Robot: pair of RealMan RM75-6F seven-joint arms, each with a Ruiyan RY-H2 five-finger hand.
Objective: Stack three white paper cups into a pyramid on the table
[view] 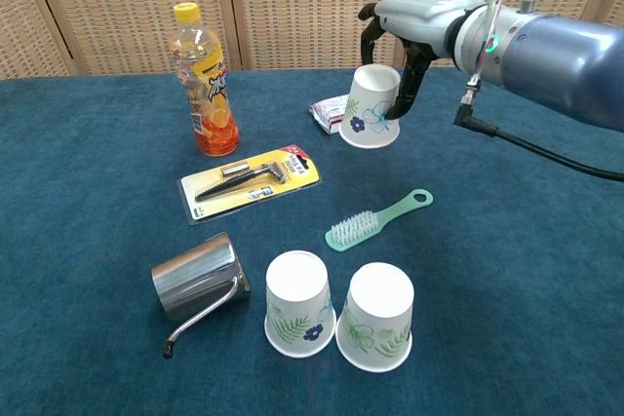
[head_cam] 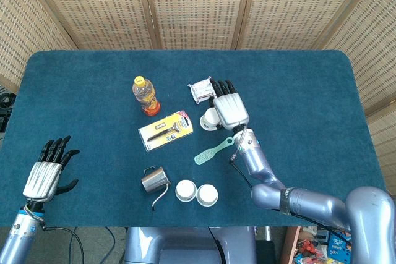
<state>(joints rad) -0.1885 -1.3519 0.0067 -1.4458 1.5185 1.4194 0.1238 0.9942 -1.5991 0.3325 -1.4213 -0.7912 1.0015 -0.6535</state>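
Note:
Two white paper cups with leaf prints stand upside down side by side near the table's front edge: one [view: 299, 302] [head_cam: 185, 190] on the left, the other [view: 376, 317] [head_cam: 207, 195] touching it on the right. My right hand [view: 409, 31] [head_cam: 229, 109] grips a third upside-down cup [view: 372, 105] [head_cam: 208, 119] and holds it tilted in the air above the table, behind the two. My left hand [head_cam: 48, 169] hovers open at the table's front left corner, far from the cups.
A green brush [view: 376, 220] lies between the held cup and the standing pair. A steel pitcher [view: 200, 280] lies left of the pair. A packaged razor [view: 252, 175], an orange drink bottle [view: 204, 80] and a small wrapped packet [view: 330, 112] sit further back.

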